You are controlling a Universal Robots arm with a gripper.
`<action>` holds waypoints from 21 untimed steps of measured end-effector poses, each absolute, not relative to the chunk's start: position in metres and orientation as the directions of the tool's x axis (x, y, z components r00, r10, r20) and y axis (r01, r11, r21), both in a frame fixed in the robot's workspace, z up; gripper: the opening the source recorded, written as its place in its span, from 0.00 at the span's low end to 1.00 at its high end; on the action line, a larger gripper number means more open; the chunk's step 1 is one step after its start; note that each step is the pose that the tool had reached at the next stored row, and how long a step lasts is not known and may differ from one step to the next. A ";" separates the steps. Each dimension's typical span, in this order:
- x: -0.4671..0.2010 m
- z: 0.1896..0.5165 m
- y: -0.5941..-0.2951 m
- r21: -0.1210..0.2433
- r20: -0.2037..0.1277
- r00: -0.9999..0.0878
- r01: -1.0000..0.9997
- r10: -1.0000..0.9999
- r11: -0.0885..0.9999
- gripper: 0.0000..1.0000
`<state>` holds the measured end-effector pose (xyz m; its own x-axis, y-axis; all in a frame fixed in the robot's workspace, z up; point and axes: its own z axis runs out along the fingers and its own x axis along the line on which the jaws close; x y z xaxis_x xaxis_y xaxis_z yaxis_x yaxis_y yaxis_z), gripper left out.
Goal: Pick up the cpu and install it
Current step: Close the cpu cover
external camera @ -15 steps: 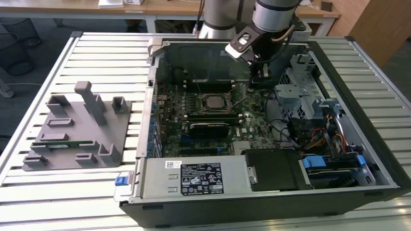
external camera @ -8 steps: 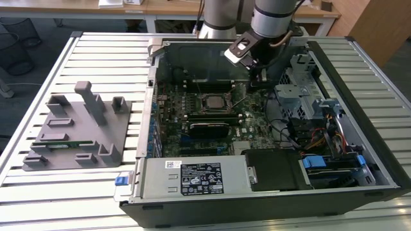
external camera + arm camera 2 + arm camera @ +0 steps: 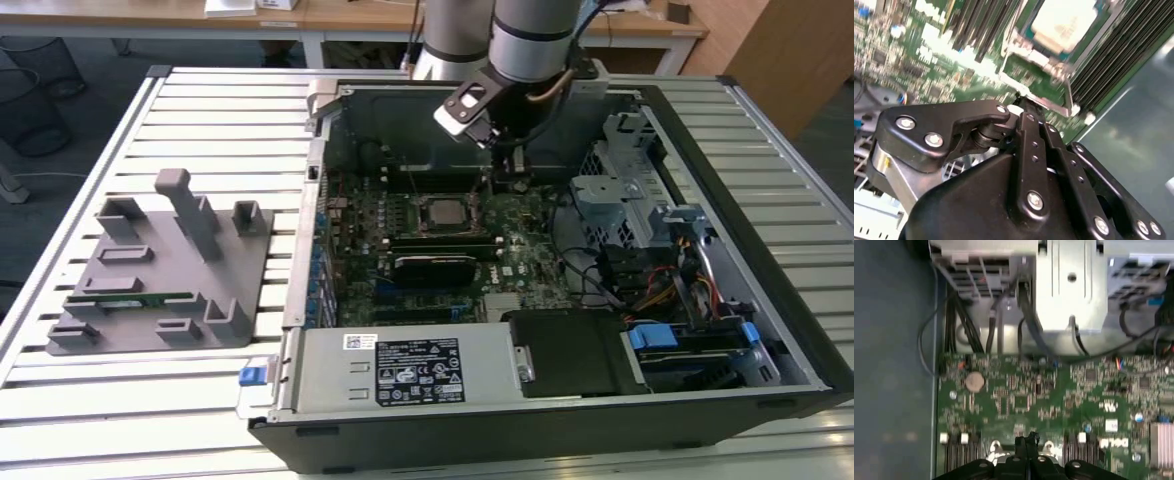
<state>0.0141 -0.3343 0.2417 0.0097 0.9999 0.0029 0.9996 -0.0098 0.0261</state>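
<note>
Cpu point(image 3: 442, 211) seemingly socketed; fingers point(image 3: 1026, 111) together, empty, just beside.

Room light is even and bright on the slatted worktop point(image 3: 200, 120) in the exterior view, w/ soft shadow inside the computer case point(image 3: 561, 260). Second wrist view: motherboard point(image 3: 929, 55) smeared by motion blur, cpu point(image 3: 1064, 22) blown out by glare upper right, claw point(image 3: 1026, 107) body sharp. First wrist view is dimmer, soft focus throughout.
</note>
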 end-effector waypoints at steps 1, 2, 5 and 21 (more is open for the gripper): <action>0.010 0.241 -0.334 0.026 0.003 0.010 1.000 1.000 -0.010 0.11; 0.006 0.240 -0.334 0.026 0.003 0.010 1.000 1.000 -0.010 0.11; 0.000 0.236 -0.334 0.026 0.003 0.009 1.000 1.000 -0.009 0.11; -0.042 0.221 -0.334 0.027 0.003 0.008 1.000 1.000 -0.008 0.11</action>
<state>-0.0420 -0.3335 0.2209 0.0079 1.0000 0.0030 0.9996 -0.0080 0.0267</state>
